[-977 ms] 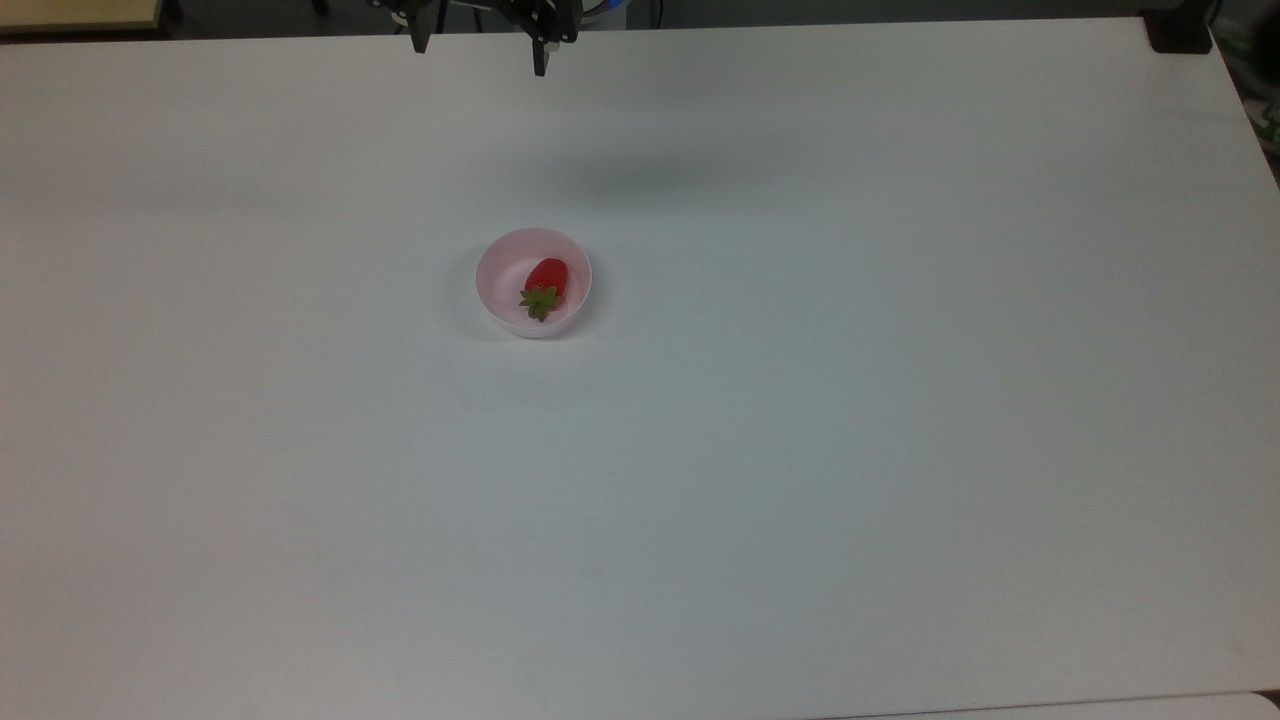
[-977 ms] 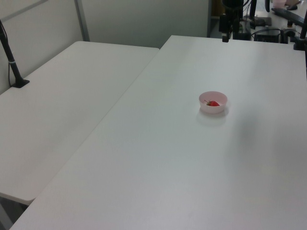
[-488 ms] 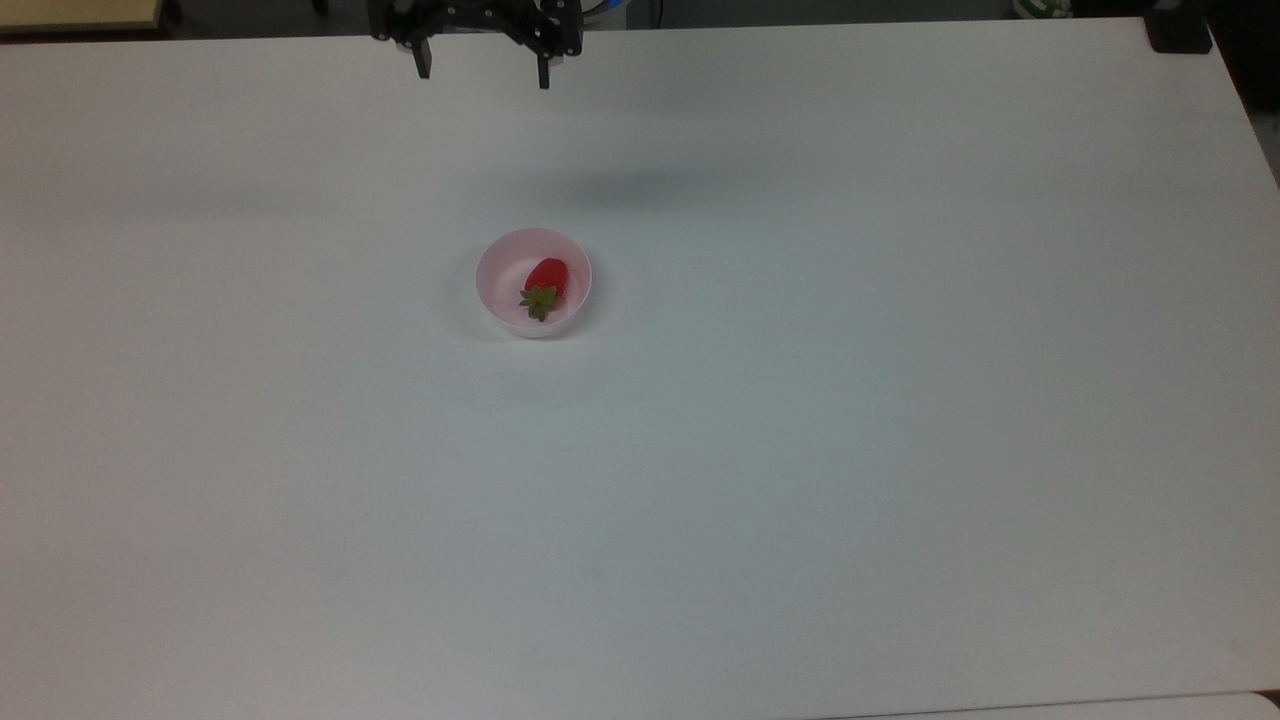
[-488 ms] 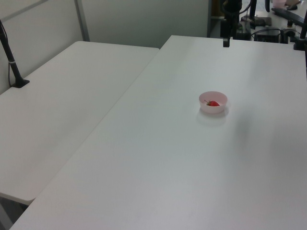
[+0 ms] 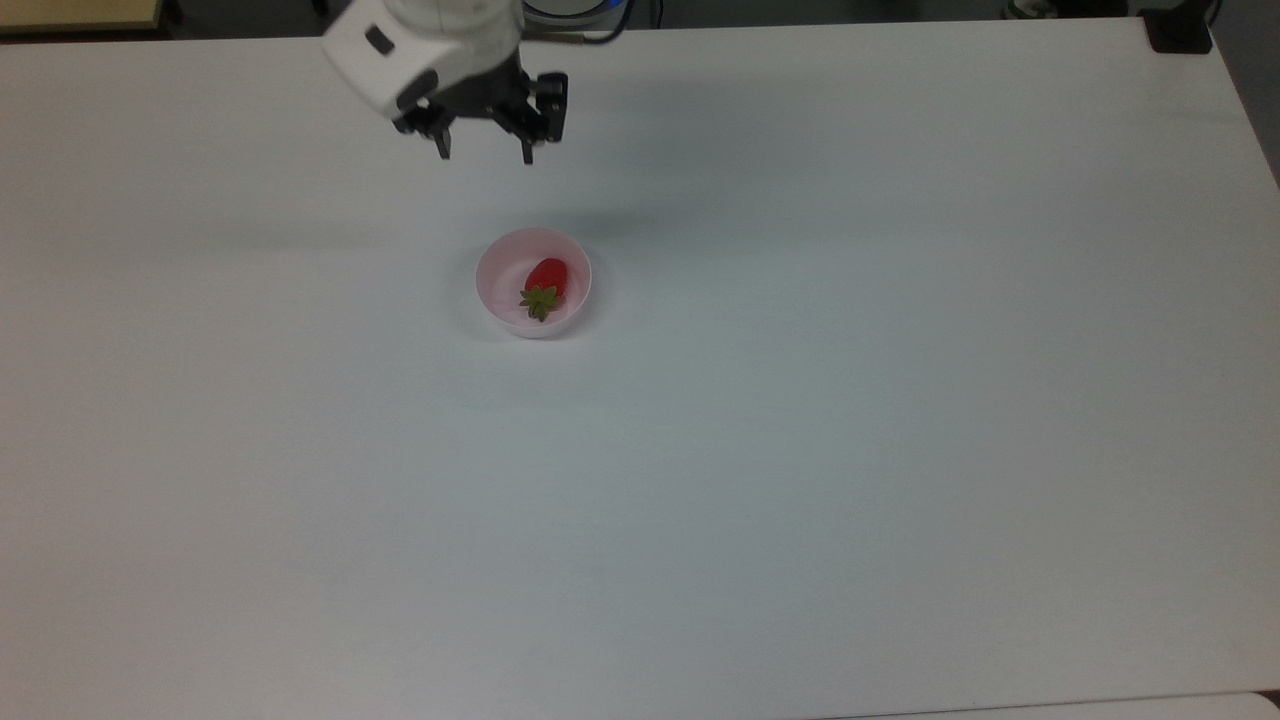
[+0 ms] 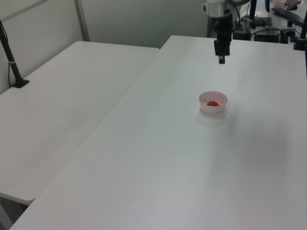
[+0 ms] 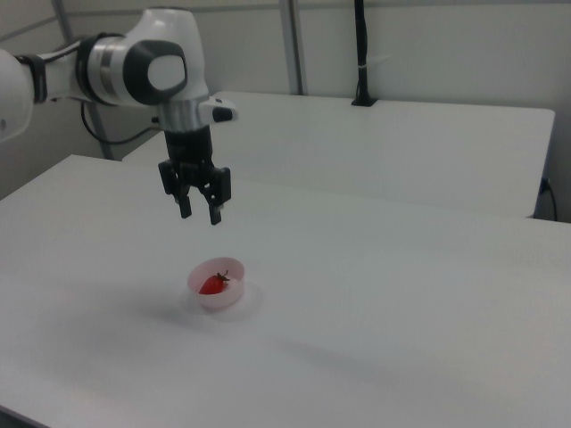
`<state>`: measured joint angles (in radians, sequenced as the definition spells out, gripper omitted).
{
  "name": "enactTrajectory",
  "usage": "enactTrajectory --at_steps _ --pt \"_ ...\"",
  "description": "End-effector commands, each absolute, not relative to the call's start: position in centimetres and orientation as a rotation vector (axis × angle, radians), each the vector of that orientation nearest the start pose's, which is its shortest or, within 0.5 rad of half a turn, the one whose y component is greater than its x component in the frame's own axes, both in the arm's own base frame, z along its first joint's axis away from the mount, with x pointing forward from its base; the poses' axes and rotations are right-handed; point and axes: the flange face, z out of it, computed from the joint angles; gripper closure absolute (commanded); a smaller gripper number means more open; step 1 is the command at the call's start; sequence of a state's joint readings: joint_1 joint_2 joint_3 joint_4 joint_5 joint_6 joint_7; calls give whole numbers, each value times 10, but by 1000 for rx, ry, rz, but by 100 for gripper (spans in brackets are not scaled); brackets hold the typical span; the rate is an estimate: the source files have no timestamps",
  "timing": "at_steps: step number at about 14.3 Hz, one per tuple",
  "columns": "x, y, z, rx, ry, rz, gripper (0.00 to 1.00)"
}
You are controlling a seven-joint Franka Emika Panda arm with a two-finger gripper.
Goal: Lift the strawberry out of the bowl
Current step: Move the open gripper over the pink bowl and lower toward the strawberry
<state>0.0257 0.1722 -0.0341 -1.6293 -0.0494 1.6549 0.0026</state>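
A small red strawberry [image 5: 546, 278] with a green leaf cap lies inside a pale pink bowl [image 5: 503, 267] on the white table. The strawberry [image 7: 212, 283] and bowl [image 7: 232, 294] also appear in the right view, and the bowl [image 6: 213, 107] with the strawberry [image 6: 214, 103] in the left view. My gripper [image 5: 485, 154] hangs in the air beyond the bowl, towards the top view's upper edge. In the right view the gripper [image 7: 201, 214] is above the bowl, fingers apart and pointing down, nothing between them. It is open. The gripper [image 6: 221, 60] sits edge-on in the left view.
A second white table [image 6: 57, 110] stands alongside at the left view's left, with a black post [image 6: 12, 62] on it. Cables and dark equipment [image 6: 268, 33] sit past the table's far end. A black clamp [image 5: 1178, 35] is at the top view's upper right corner.
The arm has come forward over the table and down towards the bowl; the white wrist now shows in the top view. Strawberry and bowl have not moved.
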Motion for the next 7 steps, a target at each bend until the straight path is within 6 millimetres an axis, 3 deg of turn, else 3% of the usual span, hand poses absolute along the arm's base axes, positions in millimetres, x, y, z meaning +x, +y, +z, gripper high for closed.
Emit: enactTrajectory --at_steps 1,3,7 --pt "599 1 465 -3185 -39 235 28" --pt "604 2 435 -3185 -39 247 28" --pt "612 2 397 -3187 24 270 28"
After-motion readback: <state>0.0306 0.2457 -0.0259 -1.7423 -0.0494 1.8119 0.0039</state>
